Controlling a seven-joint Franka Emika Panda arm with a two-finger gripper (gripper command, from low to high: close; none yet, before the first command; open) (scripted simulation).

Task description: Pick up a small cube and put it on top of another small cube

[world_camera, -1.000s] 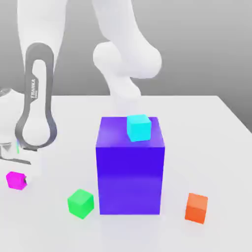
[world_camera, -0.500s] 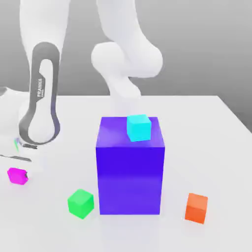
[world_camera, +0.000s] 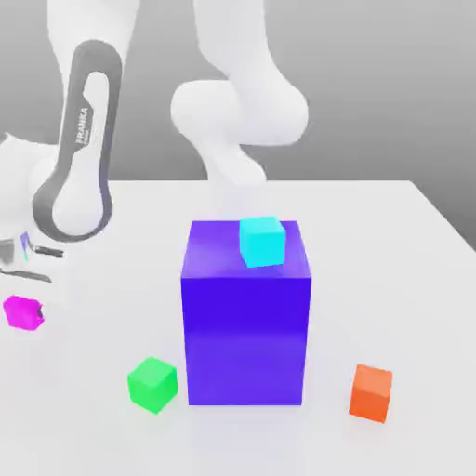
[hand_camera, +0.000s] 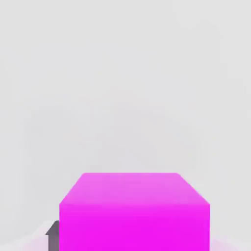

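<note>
At the far left of the exterior view, the gripper (world_camera: 20, 296) hangs below the white arm (world_camera: 79, 149), its fingers pressed in on the small cube (world_camera: 23, 312) — the magenta-pink cube sits directly under the hand and clear of the table (world_camera: 390, 251). In the hand view the same cube (hand_camera: 135, 213) lies close in front of the camera, with one dark finger (hand_camera: 52, 234) against its side.

To the right of the gripper, and lower in the exterior view, a green small cube (world_camera: 152, 384) rests on the table, well apart from the held cube. Just beside it, further right, stands a large blue-violet block (world_camera: 246, 325), much taller than the small cubes. A cyan cube (world_camera: 262, 241) sits on the block's top face, higher than the gripper.

Farthest from the gripper — at the exterior view's right — an orange small cube (world_camera: 372, 392) rests on the table, near the block but not touching it.
</note>
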